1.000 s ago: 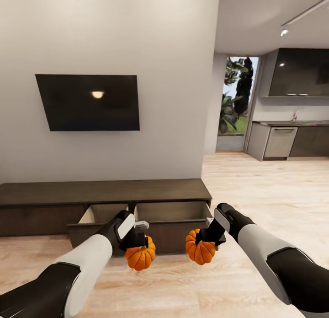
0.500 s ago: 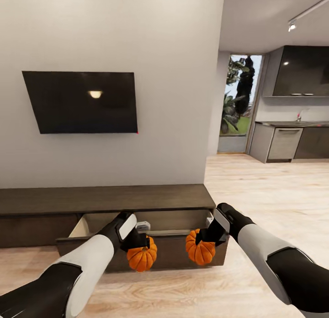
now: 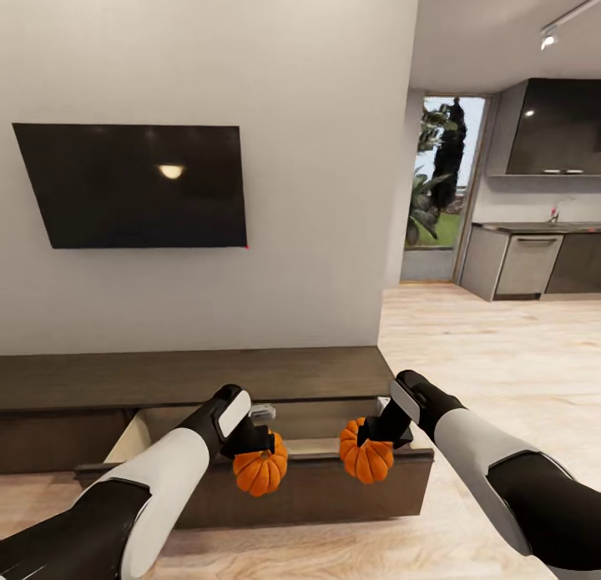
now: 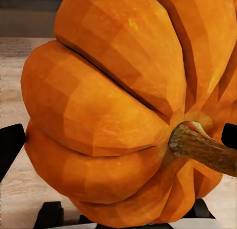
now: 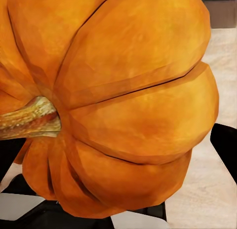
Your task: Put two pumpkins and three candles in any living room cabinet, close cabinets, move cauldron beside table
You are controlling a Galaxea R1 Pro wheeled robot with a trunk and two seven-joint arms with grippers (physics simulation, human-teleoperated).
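Open cabinet drawer (image 3: 209,421) is now viewed nearer; left gripper (image 3: 260,446) and right gripper (image 3: 371,438) are each clamped on a pumpkin (image 3: 260,471) (image 3: 366,459), which may be knocked against the drawer front if lowered early.

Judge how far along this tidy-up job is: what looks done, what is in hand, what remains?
Done: the cabinet has a drawer pulled open. In hand: the left gripper holds one pumpkin and the right gripper holds the other pumpkin, both at the drawer's front edge, not yet inside. Left: dropping both in, storing the three candles, shutting the drawer, placing the cauldron by the table.
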